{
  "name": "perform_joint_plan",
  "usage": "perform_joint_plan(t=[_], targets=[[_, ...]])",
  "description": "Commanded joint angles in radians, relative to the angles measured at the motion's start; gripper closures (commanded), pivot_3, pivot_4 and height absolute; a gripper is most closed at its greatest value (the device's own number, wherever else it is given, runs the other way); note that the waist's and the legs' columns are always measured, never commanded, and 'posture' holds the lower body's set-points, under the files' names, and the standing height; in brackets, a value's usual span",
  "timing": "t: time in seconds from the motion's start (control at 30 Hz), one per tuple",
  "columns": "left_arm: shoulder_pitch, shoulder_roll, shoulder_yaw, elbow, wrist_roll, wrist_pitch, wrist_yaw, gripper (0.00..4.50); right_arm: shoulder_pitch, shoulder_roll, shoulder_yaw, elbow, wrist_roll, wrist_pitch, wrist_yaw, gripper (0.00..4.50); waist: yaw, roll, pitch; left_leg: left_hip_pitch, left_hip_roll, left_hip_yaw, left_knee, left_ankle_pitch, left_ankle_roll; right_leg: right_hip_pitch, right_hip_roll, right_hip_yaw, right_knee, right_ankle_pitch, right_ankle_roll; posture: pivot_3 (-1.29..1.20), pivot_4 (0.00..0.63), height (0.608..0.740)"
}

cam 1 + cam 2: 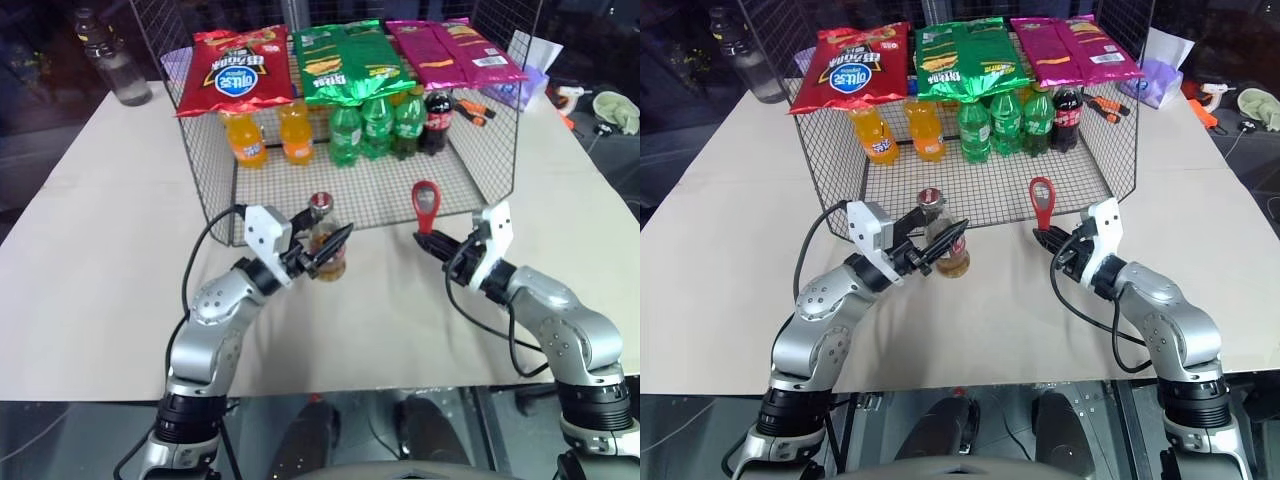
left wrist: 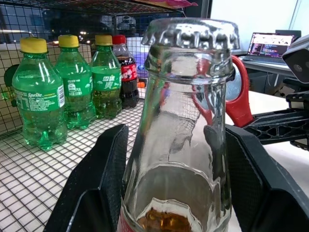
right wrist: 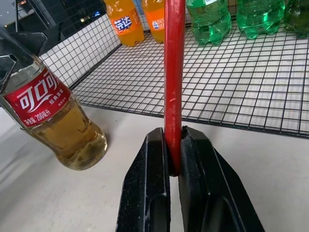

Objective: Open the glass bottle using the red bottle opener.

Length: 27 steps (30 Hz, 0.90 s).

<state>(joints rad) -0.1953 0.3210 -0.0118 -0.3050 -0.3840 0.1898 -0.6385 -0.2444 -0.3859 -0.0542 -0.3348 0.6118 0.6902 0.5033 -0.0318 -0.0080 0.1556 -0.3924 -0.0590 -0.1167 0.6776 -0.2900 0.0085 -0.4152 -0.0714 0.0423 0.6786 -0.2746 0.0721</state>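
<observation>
Red and flat, the red bottle opener [image 1: 425,205] stands upright in the right claw [image 1: 428,244], whose two black fingers [image 3: 147,193] are pressed together on its handle, ring head uppermost. It is held right of centre, just near of the wire rack [image 1: 350,195]. Left of it the glass bottle [image 1: 325,240] stands on the beige surface [image 1: 90,260] with its crimped cap [image 2: 190,34] still on. The left claw [image 1: 335,245] straddles the bottle, one finger [image 2: 99,169] on either side of the neck; I cannot tell whether they grip the glass.
</observation>
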Motion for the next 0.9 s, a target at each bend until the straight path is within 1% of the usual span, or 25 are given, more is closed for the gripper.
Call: perform_joint_plan(t=[0.03,0.1,0.2,0.3,0.47,0.63,0.9], targets=[[-0.020,0.002,-0.007,-0.026,-0.001,-0.028,-0.012,2.23,-0.033,-0.019,0.018,-0.049,-0.040,-0.049,0.013,4.50,0.000,0.000,0.000,0.000,0.000,0.000,0.000,0.000,0.000,0.000,0.000,0.000,0.000,0.000,0.000,0.00,0.150,0.740],[-0.021,0.002,-0.007,-0.024,0.000,-0.029,-0.014,2.23,-0.060,-0.039,0.050,-0.057,-0.101,-0.091,0.017,4.50,-0.001,0.000,0.000,0.000,0.000,0.000,0.000,0.000,0.000,0.000,0.000,0.000,0.000,0.000,0.000,0.00,0.150,0.740],[-0.023,0.002,-0.005,-0.018,0.003,-0.030,-0.017,2.23,-0.152,-0.069,0.160,-0.022,-0.315,-0.268,-0.002,4.50,-0.004,0.000,0.000,0.000,0.000,0.000,0.001,0.000,0.000,0.000,0.000,0.000,0.000,0.000,0.000,0.00,0.150,0.740],[-0.025,0.001,-0.008,-0.012,0.005,-0.031,-0.022,2.23,-0.223,-0.038,0.250,0.026,-0.453,-0.424,-0.016,4.50,-0.006,0.000,0.000,0.000,0.000,0.000,0.001,0.000,0.000,0.000,0.001,0.000,0.000,0.000,0.000,0.00,0.150,0.740],[-0.035,-0.005,-0.011,-0.001,0.008,-0.034,-0.023,2.23,-0.255,-0.013,0.366,0.127,-0.647,-0.660,-0.025,4.50,-0.001,0.000,0.000,0.000,-0.001,-0.001,0.001,0.000,0.000,0.000,-0.001,-0.001,0.000,0.000,0.000,0.00,0.150,0.740],[-0.034,-0.011,-0.014,-0.004,0.007,-0.034,-0.019,2.23,-0.238,-0.003,0.406,0.203,-0.746,-0.819,-0.038,4.50,-0.002,0.000,0.000,-0.001,-0.001,-0.001,0.002,0.000,0.000,0.000,0.000,-0.001,0.000,0.000,0.000,0.00,0.150,0.740],[-0.033,-0.011,-0.009,0.000,0.002,-0.031,-0.020,2.23,-0.252,-0.008,0.429,0.275,-0.888,-0.985,-0.072,4.50,-0.001,0.000,0.000,0.000,-0.001,-0.001,0.003,0.000,0.000,0.000,0.000,-0.001,0.000,0.000,0.000,0.00,0.150,0.740]])
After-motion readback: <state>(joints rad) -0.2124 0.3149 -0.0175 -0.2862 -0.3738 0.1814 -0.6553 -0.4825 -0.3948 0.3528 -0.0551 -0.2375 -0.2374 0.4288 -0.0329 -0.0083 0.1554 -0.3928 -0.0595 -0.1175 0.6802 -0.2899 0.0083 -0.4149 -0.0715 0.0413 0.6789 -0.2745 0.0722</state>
